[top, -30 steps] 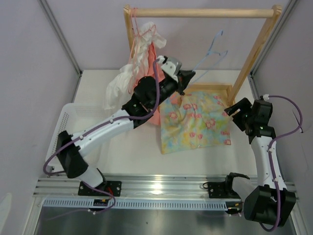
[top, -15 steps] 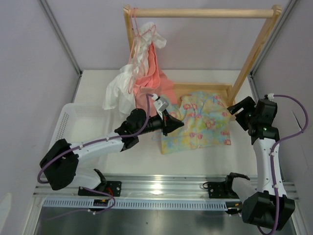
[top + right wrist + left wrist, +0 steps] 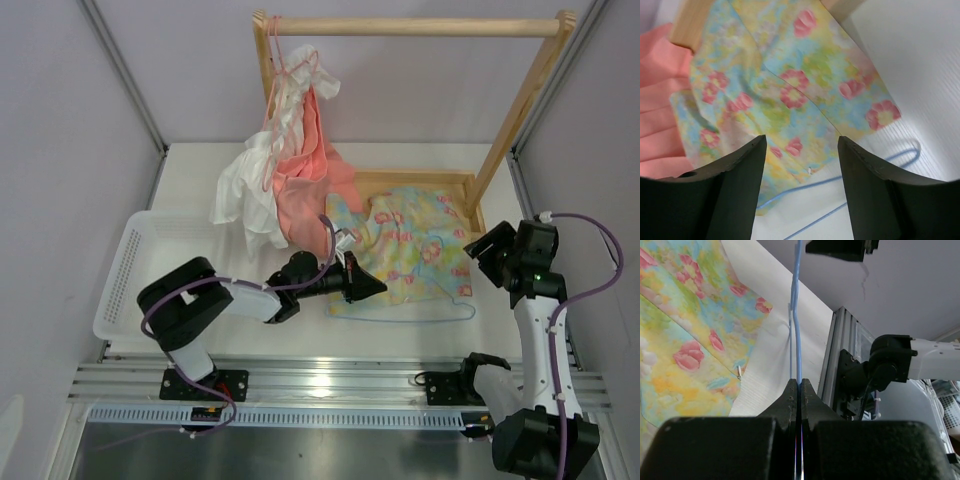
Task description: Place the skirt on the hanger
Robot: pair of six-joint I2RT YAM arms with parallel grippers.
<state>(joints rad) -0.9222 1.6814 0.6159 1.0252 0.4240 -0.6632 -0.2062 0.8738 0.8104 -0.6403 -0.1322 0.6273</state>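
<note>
The skirt (image 3: 415, 250), pale yellow and light blue with pink flowers, lies flat on the table right of centre. The thin light-blue hanger (image 3: 410, 320) is held above the table, over the skirt's near part. My left gripper (image 3: 375, 289) is low over the table partway along the hanger's left shoulder, shut on the wire. The left wrist view shows the hanger (image 3: 796, 315) running out from between the closed left gripper (image 3: 798, 382), with the skirt (image 3: 685, 340) to the left. My right gripper (image 3: 478, 248) hovers open over the skirt's right edge. The right wrist view has the skirt (image 3: 790, 90) and hanger (image 3: 805, 187) below the empty right gripper (image 3: 801, 138).
A wooden rack (image 3: 410, 27) stands at the back, its base frame (image 3: 420, 178) touching the skirt's far edge. A salmon-pink garment (image 3: 310, 170) and a white garment (image 3: 245, 190) hang from its left end on a pink hanger (image 3: 295, 65). A white basket (image 3: 135, 260) sits at left.
My left arm came down from beside the rack towards the table, bringing the blue hanger over the skirt's near part. My right gripper shifted slightly nearer and its jaws narrowed a little.
</note>
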